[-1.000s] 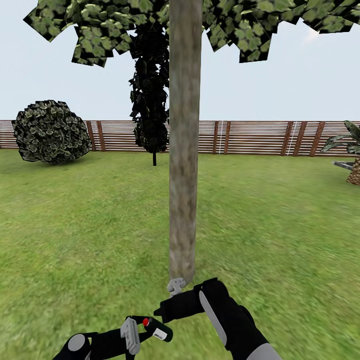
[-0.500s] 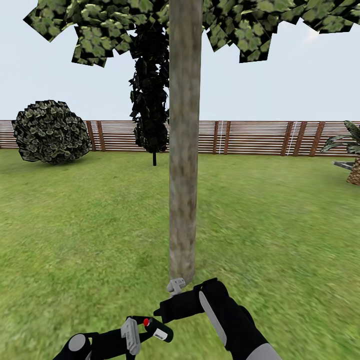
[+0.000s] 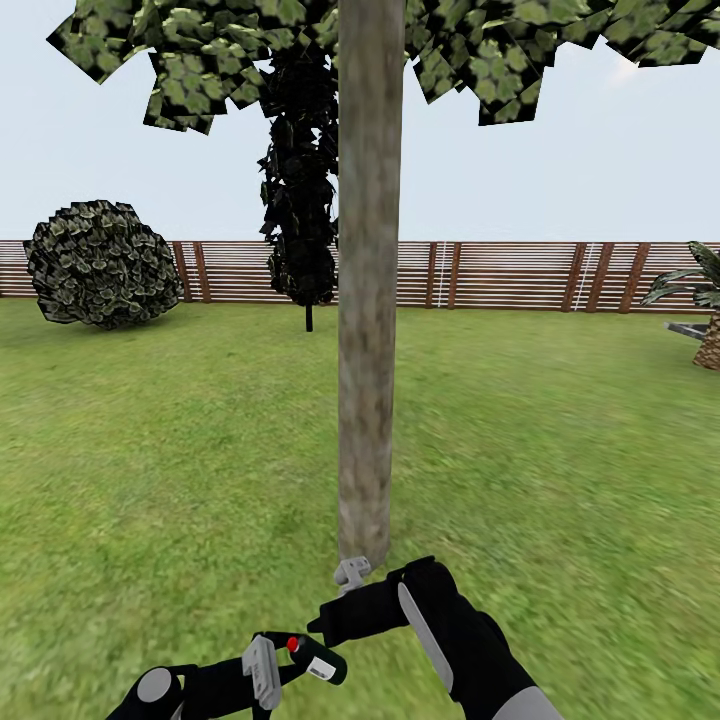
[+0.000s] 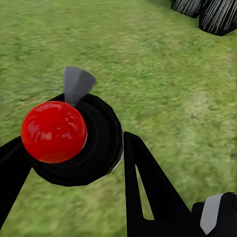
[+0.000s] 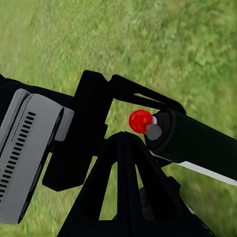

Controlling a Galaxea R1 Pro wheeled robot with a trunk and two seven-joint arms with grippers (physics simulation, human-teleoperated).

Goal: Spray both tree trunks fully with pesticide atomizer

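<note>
Broadly, lawn [image 3: 150,450]: we see green grass from our arms out to the far boundary.
Fence [image 3: 500,275]: we see brown horizontal slats across the back of the lawn.
Tree trunk [image 3: 368,300]: we face a straight, mottled grey-brown column rising from the grass directly ahead, with flat green leaves [image 3: 480,60] spread at its top.
Dark narrow tree [image 3: 300,180]: we see it standing behind the trunk, slightly to its left, in front of the fence.
Round bush [image 3: 100,262]: we see it at the far left, by the fence.
Palm-like plant [image 3: 705,310]: we see it at the far right edge.
Right arm [image 3: 450,630]: we see it reach toward the foot of the trunk; the right gripper [image 3: 350,573] sits just before the trunk's base, and we cannot tell how its fingers stand.
Left gripper [image 3: 295,655]: we see its two black fingers [image 4: 153,192] pinching the atomizer from either side.
Pesticide atomizer [image 3: 318,660]: we see a dark green bottle with a pale label, held low at our left, near the right forearm and short of the trunk.
Red cap [image 4: 53,132]: we see a glossy red ball on the atomizer's black collar, with a small grey nozzle [image 4: 77,84] beside it.
</note>
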